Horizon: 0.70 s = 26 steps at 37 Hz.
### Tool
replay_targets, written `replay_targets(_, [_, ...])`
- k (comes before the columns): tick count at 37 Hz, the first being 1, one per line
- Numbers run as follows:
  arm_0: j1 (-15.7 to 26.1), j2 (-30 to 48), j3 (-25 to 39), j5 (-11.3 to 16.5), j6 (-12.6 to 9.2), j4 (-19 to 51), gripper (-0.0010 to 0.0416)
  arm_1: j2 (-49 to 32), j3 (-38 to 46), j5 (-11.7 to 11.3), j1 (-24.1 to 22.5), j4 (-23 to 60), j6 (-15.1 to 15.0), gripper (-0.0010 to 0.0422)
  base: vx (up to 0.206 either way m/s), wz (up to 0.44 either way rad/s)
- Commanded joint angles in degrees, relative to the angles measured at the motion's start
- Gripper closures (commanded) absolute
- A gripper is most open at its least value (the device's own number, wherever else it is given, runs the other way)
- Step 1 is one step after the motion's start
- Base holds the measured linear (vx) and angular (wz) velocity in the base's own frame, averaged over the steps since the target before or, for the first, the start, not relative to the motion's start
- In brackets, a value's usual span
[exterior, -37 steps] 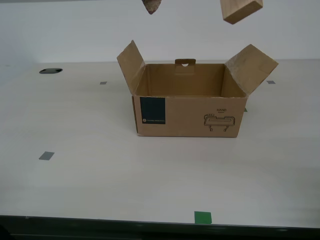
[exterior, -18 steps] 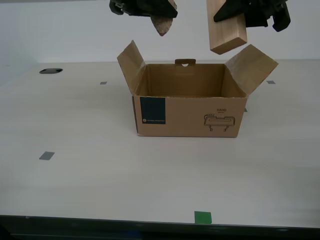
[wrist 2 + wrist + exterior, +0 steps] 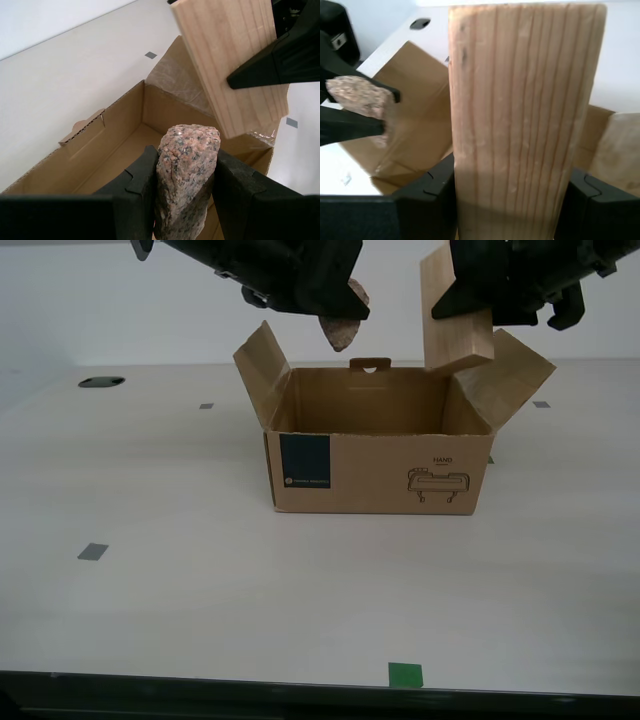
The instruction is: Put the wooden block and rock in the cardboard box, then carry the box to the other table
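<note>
Both arms have come lower since a second ago, when only the tips of the stone and the brick showed at the top of the exterior view; now each hangs just above the carton's open mouth. Nearest the camera in the exterior view, a green tape square (image 3: 405, 675) lies at the front edge of the smooth off-white tabletop (image 3: 300, 590), with a grey square (image 3: 92, 551) toward that view's left. Farther back stands the brown corrugated cardboard box (image 3: 375, 472), its side flaps spread outward, a dark teal label (image 3: 304, 462) and a printed line drawing (image 3: 438, 484) on its front wall. Above its opening, my second gripper (image 3: 186, 192) is clenched on the rough pinkish-beige rock (image 3: 344, 325), the stone's point aimed down at the box interior. Beside it, my first gripper (image 3: 512, 200) clamps the pale tan rectangular wooden block (image 3: 455, 315), held on end, its lower end just over the flap (image 3: 508, 375) on the exterior view's right. Nothing stands between either thing and the box floor. Behind the box, a dark round hole (image 3: 101, 382) sits in the tabletop, and two more grey squares lie near the far edge.
</note>
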<state>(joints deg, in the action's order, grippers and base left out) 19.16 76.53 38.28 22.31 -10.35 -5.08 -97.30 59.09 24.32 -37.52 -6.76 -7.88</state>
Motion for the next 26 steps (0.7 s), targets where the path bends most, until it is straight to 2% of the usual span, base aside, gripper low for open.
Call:
replay_targets(1, [0.1, 0.0, -1.2, -0.2, -0.1, -3.1, 0.0406, 0.0, 0.0, 0.2, -0.1, -0.7, -0.7, 0.0413, 0.000, 0.000])
replay_targets(6, [0.2, 0.0, -1.7, -0.1, -0.2, -5.2, 0.0406, 0.0, -0.2, 0.1, -0.1, -0.7, -0.9, 0.0412, 0.000, 0.000])
replay_targets(21, [0.5, 0.0, -1.5, -0.1, -0.2, -5.2, 0.0406, 0.0, -0.2, 0.0, -0.1, -0.6, -0.9, 0.0412, 0.000, 0.000])
replay_targets(26, [0.6, 0.0, -1.6, -0.1, -0.3, -5.1, 0.0406, 0.0, -0.2, -1.5, -0.1, -0.6, -0.9, 0.0412, 0.000, 0.000])
